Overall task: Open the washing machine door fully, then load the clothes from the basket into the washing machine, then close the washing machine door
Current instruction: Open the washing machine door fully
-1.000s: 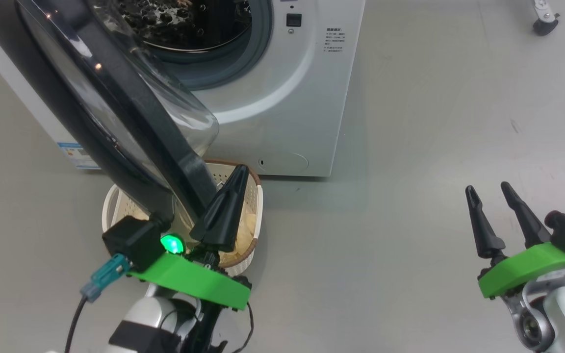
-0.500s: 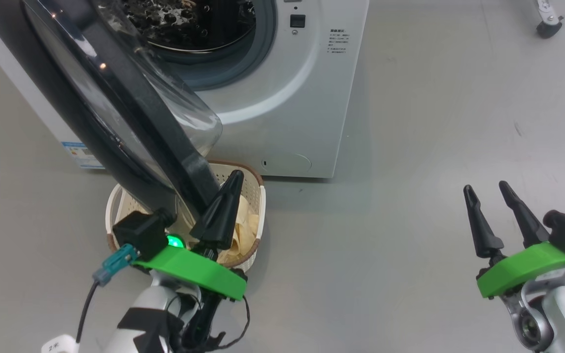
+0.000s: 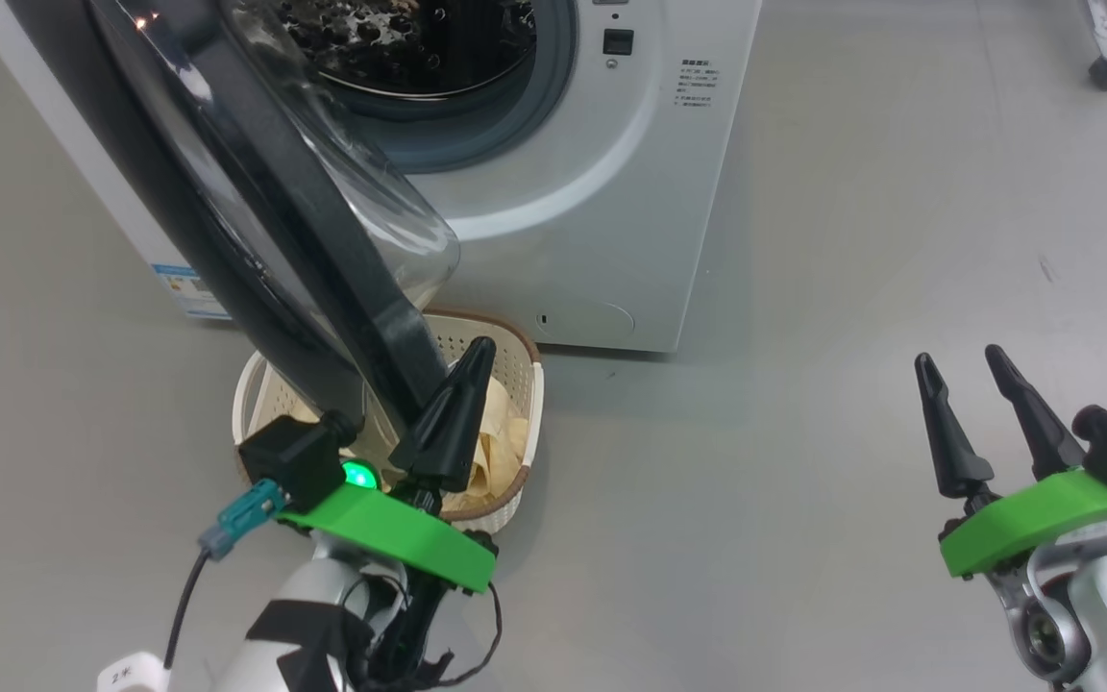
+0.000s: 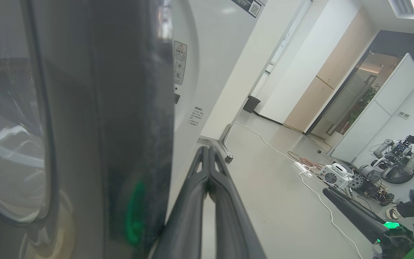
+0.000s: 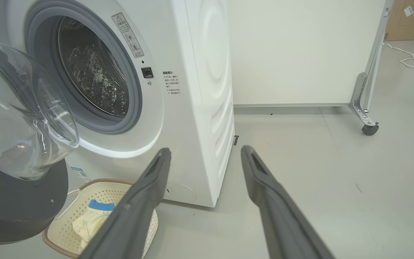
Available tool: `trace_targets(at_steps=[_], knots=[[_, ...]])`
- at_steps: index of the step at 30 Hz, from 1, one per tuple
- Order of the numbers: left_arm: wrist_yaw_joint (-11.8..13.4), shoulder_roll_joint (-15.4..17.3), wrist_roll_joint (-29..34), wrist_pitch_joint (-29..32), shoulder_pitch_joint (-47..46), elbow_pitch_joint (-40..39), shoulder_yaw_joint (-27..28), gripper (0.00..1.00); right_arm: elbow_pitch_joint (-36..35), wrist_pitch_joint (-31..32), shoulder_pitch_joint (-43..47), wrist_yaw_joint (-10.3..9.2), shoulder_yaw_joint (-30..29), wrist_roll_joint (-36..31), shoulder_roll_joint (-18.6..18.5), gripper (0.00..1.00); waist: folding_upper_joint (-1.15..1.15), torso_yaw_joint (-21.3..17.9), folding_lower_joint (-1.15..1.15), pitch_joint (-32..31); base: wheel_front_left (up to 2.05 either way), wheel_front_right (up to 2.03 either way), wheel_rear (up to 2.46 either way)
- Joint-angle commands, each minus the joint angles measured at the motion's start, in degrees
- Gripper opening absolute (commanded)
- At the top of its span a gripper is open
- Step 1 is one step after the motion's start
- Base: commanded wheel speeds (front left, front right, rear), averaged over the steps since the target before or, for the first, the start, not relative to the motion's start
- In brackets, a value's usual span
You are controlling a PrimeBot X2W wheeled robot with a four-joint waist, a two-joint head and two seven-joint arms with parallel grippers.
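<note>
Left arm comes up from the lower left of the head view, pale forearm with black tape and a green wrist mount. The left pincer [image 3: 479,350] points up and a bit right, over the basket [image 3: 527,383]. Its fingers are pressed together tip to tip with nothing between them, as the left wrist view [image 4: 207,149] also shows. It sits just beside the lower edge of the washing machine door [image 3: 304,221], on the black rim's side; can't tell if it touches.

The door is swung out partway, with its glass bowl [image 5: 20,108] bulging toward the washing machine [image 3: 592,211] and the steel drum [image 5: 92,82] exposed.

The basket is on the floor [image 3: 851,288] in front of the machine, partly under the door. The clothes [image 5: 88,219], pale yellow with a blue collar, are inside it.

Right arm is low at the right, well apart from the machine. The right pincer [image 3: 960,358] points up with fingers spread wide and empty.
</note>
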Motion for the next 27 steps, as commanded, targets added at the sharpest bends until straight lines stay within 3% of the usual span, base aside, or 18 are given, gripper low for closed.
trace_targets(at_steps=[1,27], knots=[[0.57,1.89,-0.42,-0.65,-2.30,-0.25,3.57,0.00,-1.92,-0.78,-0.98,0.09,0.18,-0.53,-1.48,1.00,0.00,0.63,0.00,0.00,0.00,0.00,0.00],[2.82,3.06,-1.07,-0.91,2.22,-4.05,2.99,0.00,-2.92,-0.78,-0.37,0.09,-0.42,-0.86,-2.55,1.00,0.00,7.81,0.00,-0.65,0.00,0.00,0.00]])
